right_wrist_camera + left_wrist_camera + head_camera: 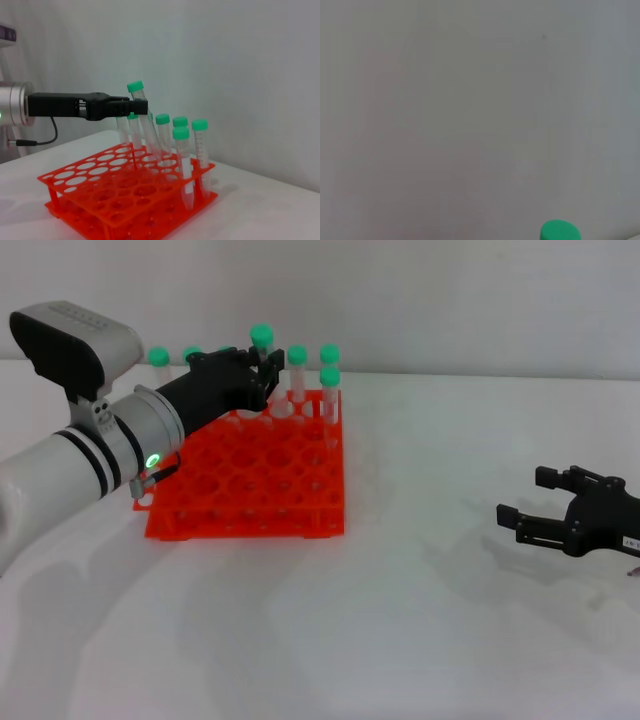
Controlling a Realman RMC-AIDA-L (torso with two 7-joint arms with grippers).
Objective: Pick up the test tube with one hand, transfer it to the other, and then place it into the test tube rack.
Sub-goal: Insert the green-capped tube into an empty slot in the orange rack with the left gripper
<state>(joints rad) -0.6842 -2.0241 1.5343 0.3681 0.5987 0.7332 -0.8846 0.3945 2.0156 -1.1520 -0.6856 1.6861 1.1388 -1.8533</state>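
My left gripper (266, 378), on the white arm with the silver cuff and green light, is shut on a test tube (262, 337) over the back rows of the orange-red rack (250, 502). In the right wrist view the left gripper (140, 106) grips the tube (135, 86) just below its green cap. The tube is tilted and its lower end reaches the rack's (90, 181) top tier; I cannot tell whether it sits in a hole. My right gripper (522, 508) is open and empty, low over the table at the far right. The left wrist view shows only a green cap (560, 232) against the wall.
Several other green-capped tubes (329, 365) stand upright in the rack's back rows, close to the held tube; they also show in the right wrist view (199, 127). The rack stands on a white table (420, 620) before a white wall.
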